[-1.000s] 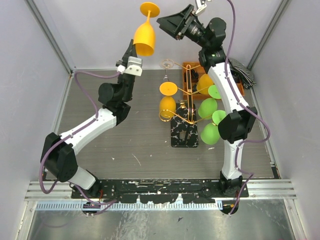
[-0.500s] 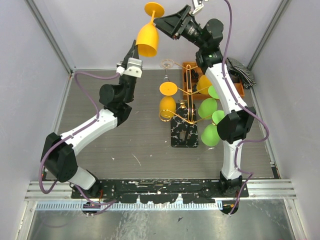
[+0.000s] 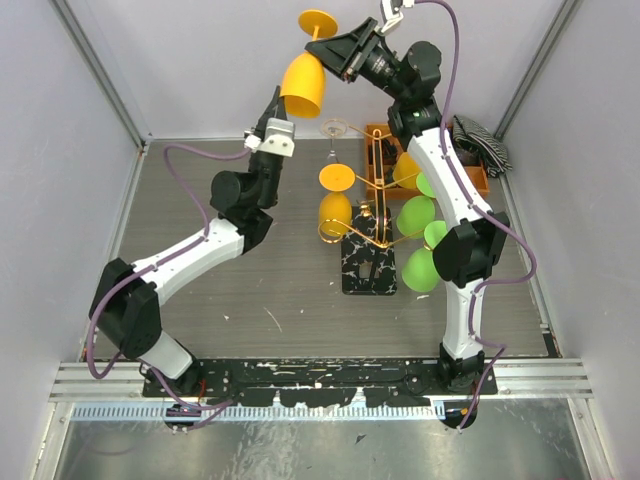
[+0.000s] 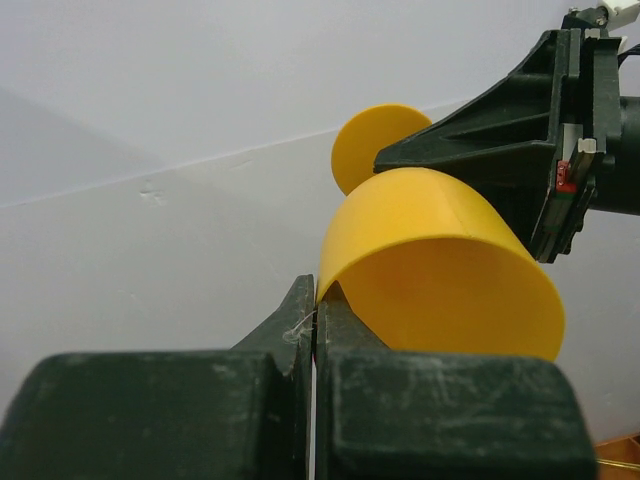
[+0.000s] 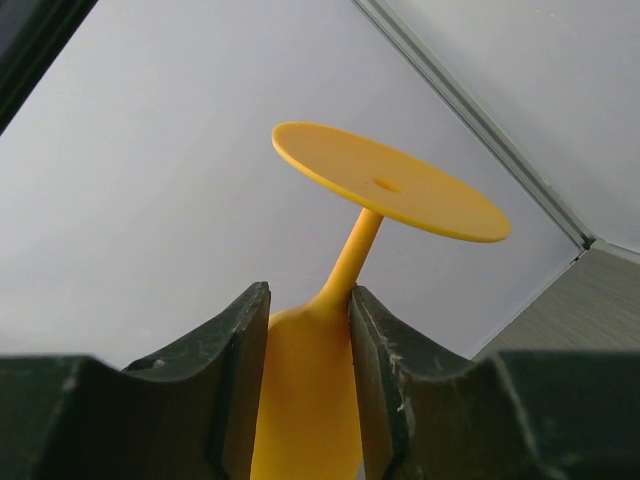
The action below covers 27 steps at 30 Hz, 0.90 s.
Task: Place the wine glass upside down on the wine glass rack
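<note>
top external view: we find the wine glass (image 3: 303,82) upside down in the air, high above the far part of the surface (image 3: 270,290), with the foot uppermost and the bowl mouth facing down. the left end effector (image 3: 276,102) reaches up from below and is clamped on the bowl rim. the right end effector (image 3: 322,50) comes in from the right at stem level. the wine glass rack (image 3: 366,232) stands on the surface below and to the right, well apart from the held glass. an orange glass (image 3: 335,210) and green glasses (image 3: 415,215) hang on it.

left wrist view: both fingers (image 4: 300,320) are together, with the thin rim wall of the bowl pinched between them.

right wrist view: the two fingers (image 5: 240,350) flank the narrow top of the bowl just under the stem. this end effector is still closing on the glass. the round foot sits above the fingertips.
</note>
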### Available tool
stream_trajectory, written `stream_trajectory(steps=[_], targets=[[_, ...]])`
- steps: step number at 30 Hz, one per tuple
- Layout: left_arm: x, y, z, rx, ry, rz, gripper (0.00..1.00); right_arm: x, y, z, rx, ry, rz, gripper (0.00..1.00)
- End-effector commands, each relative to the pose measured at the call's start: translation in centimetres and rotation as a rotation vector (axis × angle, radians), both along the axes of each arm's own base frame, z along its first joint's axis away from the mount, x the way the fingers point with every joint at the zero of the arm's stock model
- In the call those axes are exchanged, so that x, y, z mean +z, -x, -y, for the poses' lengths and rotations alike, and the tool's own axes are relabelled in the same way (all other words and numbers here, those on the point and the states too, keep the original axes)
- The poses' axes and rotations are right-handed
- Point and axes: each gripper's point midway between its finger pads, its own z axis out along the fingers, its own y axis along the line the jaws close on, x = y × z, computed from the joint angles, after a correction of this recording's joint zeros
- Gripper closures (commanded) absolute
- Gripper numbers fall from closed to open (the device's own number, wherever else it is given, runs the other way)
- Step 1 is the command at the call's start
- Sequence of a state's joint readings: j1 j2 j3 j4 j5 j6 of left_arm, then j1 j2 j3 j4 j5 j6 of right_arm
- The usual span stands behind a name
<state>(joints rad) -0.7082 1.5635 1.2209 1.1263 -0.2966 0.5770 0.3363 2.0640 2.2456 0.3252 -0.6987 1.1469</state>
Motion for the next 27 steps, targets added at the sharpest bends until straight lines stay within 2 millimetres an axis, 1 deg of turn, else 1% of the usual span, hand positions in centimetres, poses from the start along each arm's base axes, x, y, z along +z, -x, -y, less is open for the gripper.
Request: stream_trajectory(steps=[1,5,12,16,18,21,23,24,27], targets=[[1.4,0.5,-1.2,0.044,0.084,0.035,1.0,2.3,1.8,0.1,0.011,-0.021,0.092,0.62],[1.3,0.5,-0.8,0.042,0.094,0.03,1.0,2.1,1.6,0.1,0.012,-0.02,0.09,0.68],[0.6,0.9,1.3,0.014,0.082,0.02,1.0,1.9,1.4,-0.1,0.017,-0.019,0.089,0.71],[0.5,1.0,1.8,0.006,0.081,0.015,1.0,1.9,1.5,-0.2,0.022,-0.016,0.096,0.75],[0.4,0.9,1.7,0.011,0.082,0.013,1.0,1.9,1.5,-0.2,0.025,-0.012,0.101,0.78],[0.3,0.9,1.7,0.018,0.079,0.01,0.99,1.9,1.5,-0.2,0.022,-0.008,0.11,0.86],[0.1,0.8,1.7,0.021,0.074,0.006,0.95,2.0,1.5,-0.1,0.015,-0.007,0.117,0.95],[-0.1,0.8,1.6,0.025,0.067,0.002,0.92,2.1,1.5,-0.1,0.008,-0.006,0.121,0.98],[-0.6,0.8,1.6,0.032,0.048,-0.008,0.77,2.8,1.6,0.2,-0.024,0.001,0.156,0.99]])
